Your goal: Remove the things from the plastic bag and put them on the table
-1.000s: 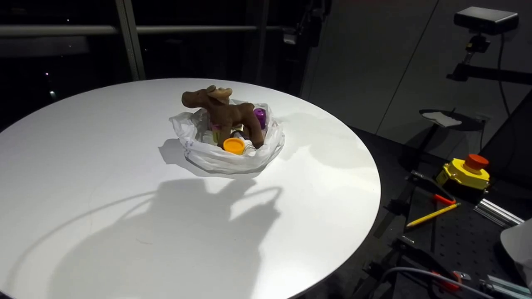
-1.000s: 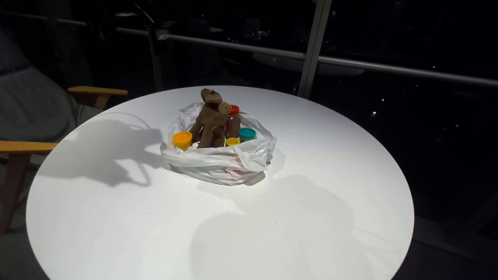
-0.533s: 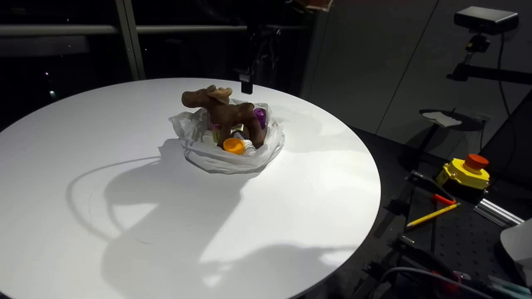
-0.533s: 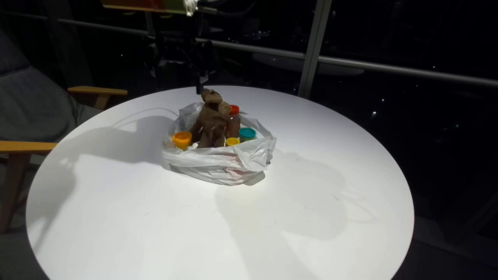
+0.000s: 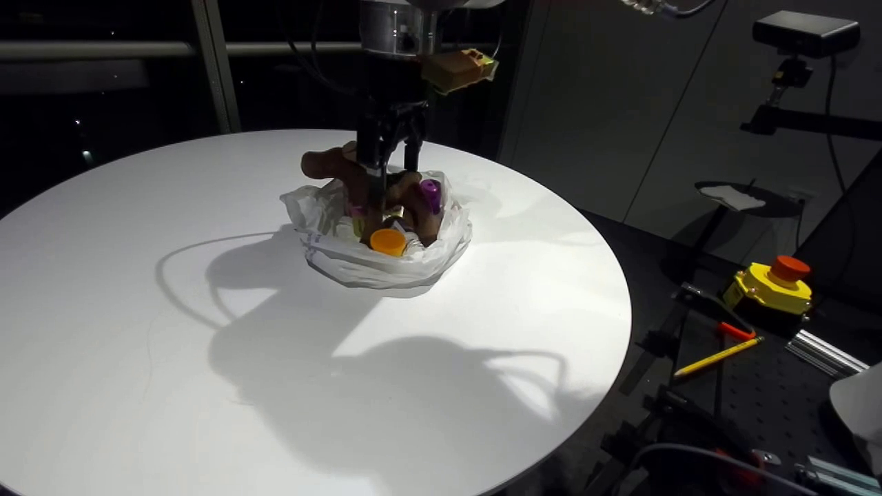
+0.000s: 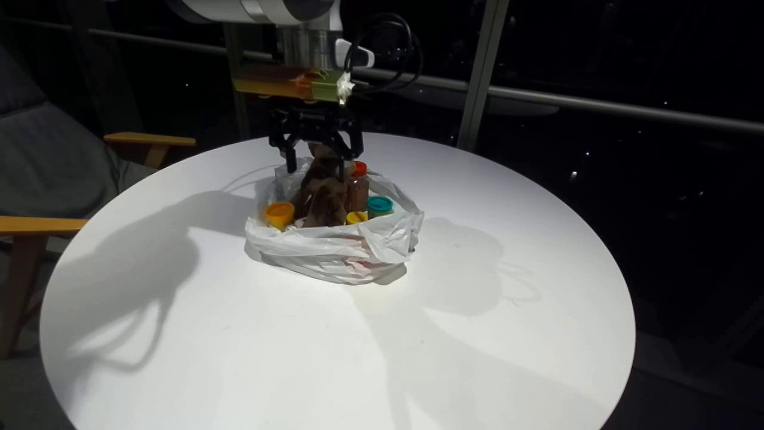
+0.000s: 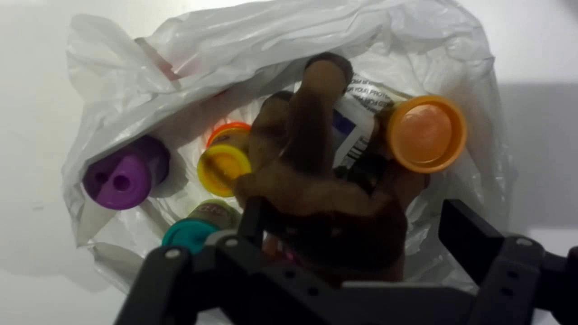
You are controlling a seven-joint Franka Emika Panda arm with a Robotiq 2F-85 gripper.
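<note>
While the gripper [image 7: 352,216] is hanging low with its jaws spread wide and holding nothing, the brown plush animal [image 7: 311,189] is sitting below, its body showing between the fingers in the wrist view; a gap is showing on one side, and whether the other finger is touching it I cannot tell. By this pose, the step in hand is looking like the grasp of the plush, with its lifting-out not yet happening. The next move is probably calling for a short descent until both fingers are flanking the soft body, then a gentle close and a straight lift. The wrist view is also showing an orange tub [image 7: 426,134] just beside the plush and, across from it, a yellow-lidded tub [image 7: 224,170] just beside, a teal-lidded tub [image 7: 187,234] near and a purple piece [image 7: 128,180] well apart; in an exterior view the red-lidded jar [image 6: 359,191] is standing upright close to the plush. All of these are sitting inside the plastic bag [image 7: 280,36], whose thin film is showing beneath one finger, so pinching it along with the plush is seeming a real risk. Farther out, the white table [image 6: 310,346] is bearing the bag and, by the task, is waiting to receive each item; beyond its edge a chair [image 6: 59,167] is standing in the dimness.
</note>
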